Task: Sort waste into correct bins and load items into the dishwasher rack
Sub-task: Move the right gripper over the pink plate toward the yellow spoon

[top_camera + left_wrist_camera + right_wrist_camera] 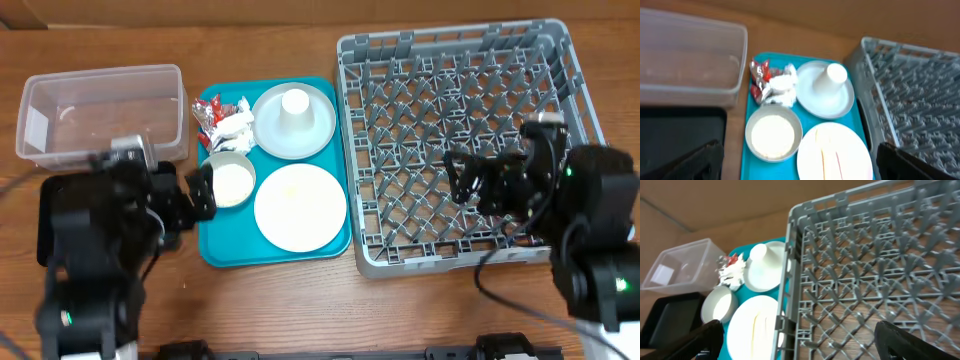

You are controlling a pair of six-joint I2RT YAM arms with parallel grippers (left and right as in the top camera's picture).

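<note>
**Waste.** Crumpled red-and-silver wrappers [212, 108] and a crumpled white napkin [233, 125] lie touching in the corner of the large teal tray [215, 252] nearest the clear rectangular plastic tub [100, 110]. Judged light, soft and springy, with the foil likely slick. A pinch from above across a raised fold should hold best.

**Dishes.** On the same tray:
- A small pale bowl [231, 183] holds white rice-like grains. It looks rigid but its contents are loose, so it should be gripped at the rim and kept level.
- A small white cup [294, 102] stands inverted on a pale grey-green plate [270, 132].
- A white plate [300, 207] carries thin pale strips with orange and red streaks.

The plates are judged smooth and breakable, best taken by the edge.

**Surroundings.** The grey lattice dishwasher rack [400, 60] sits beside the tray, opposite the tub.

**Grippers.** The left gripper [201, 189] is spread and empty beside the bowl. The right gripper [458, 178] is spread and empty over the rack.
</note>
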